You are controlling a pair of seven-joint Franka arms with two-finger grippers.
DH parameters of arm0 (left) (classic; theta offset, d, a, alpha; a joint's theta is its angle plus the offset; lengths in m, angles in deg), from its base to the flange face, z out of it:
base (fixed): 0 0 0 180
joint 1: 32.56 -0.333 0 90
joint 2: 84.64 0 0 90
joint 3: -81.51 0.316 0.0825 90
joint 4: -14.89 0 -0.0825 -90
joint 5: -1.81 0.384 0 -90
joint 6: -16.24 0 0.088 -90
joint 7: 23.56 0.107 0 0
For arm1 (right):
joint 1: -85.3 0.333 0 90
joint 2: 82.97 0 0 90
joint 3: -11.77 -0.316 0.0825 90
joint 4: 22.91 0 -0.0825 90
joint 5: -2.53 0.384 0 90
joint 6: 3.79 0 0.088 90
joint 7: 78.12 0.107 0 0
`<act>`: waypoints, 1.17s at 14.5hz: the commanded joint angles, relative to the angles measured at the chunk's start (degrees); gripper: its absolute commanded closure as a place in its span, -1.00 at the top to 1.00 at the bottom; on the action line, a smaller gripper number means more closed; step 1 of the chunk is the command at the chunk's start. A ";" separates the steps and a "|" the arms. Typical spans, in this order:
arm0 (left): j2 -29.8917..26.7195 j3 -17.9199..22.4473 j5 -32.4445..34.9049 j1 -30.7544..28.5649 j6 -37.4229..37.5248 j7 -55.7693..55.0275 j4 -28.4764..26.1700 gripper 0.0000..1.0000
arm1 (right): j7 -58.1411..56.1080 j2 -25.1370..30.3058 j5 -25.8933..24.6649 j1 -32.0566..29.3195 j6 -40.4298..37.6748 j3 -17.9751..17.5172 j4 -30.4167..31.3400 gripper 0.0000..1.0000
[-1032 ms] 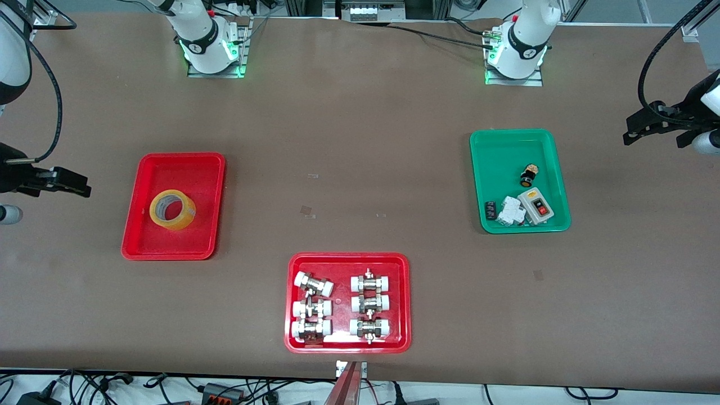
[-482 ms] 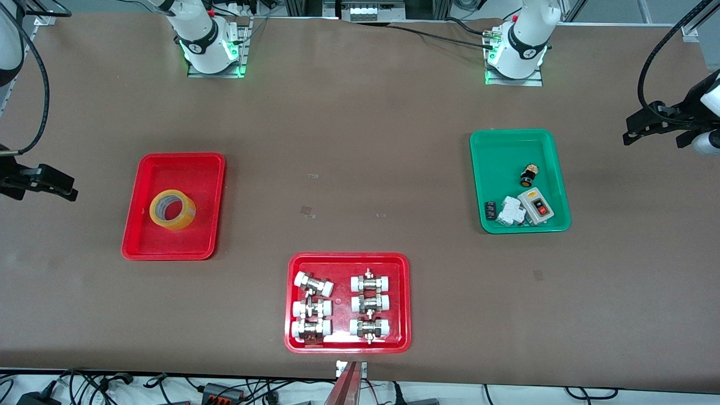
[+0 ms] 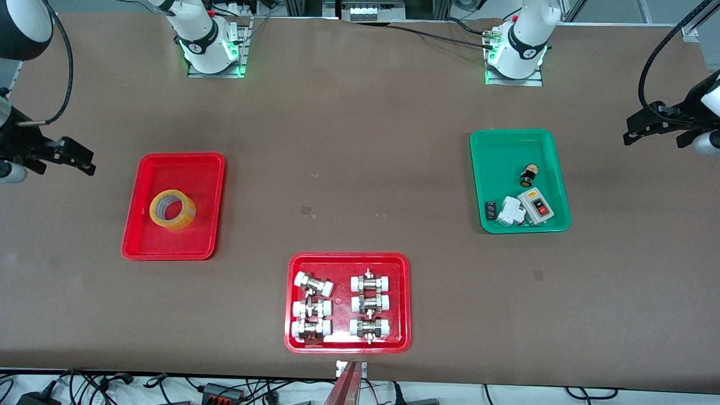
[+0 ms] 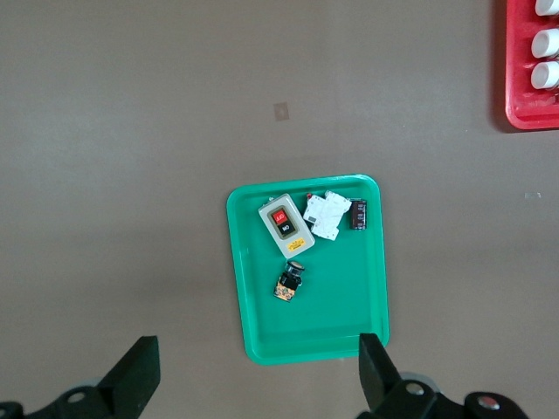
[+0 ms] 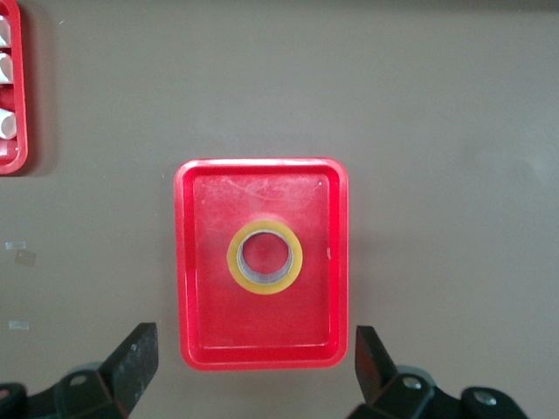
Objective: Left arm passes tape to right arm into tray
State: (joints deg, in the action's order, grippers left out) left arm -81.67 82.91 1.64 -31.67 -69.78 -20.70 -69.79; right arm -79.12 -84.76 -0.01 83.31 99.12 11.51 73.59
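The yellow tape (image 3: 172,210) lies flat on its side in the red tray (image 3: 180,162), toward the right arm's end of the table. Seen from the right wrist, the tape (image 5: 265,257) sits near the middle of the tray (image 5: 262,353), well below the camera. My right gripper (image 3: 79,157) hangs open and empty over bare table beside that tray, its fingers (image 5: 140,349) spread wide. My left gripper (image 3: 655,132) waits open and empty over the table's other end, beside the green tray (image 3: 512,134).
The green tray (image 4: 332,319) holds a black-and-yellow push button (image 3: 527,175), a grey switch box (image 3: 536,206) and small parts. A second red tray (image 3: 349,257) with white-capped metal fittings sits near the front edge. Both arm bases stand along the table's back edge.
My right gripper has drifted beside the red tray, first outward and then toward the robots' bases. The tape stays in the tray. The left arm has not moved.
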 commanded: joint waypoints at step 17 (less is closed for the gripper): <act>-1.21 0.00 -0.09 -0.37 -0.63 1.45 -1.45 1.00 | -2.52 5.74 2.37 -0.38 -4.12 0.00 3.07 1.00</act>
State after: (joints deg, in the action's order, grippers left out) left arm -81.67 82.91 1.64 -31.72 -69.78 -20.70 -69.86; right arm -80.49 -80.98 1.86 83.30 95.66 11.55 75.42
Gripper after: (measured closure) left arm 0.000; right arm 0.000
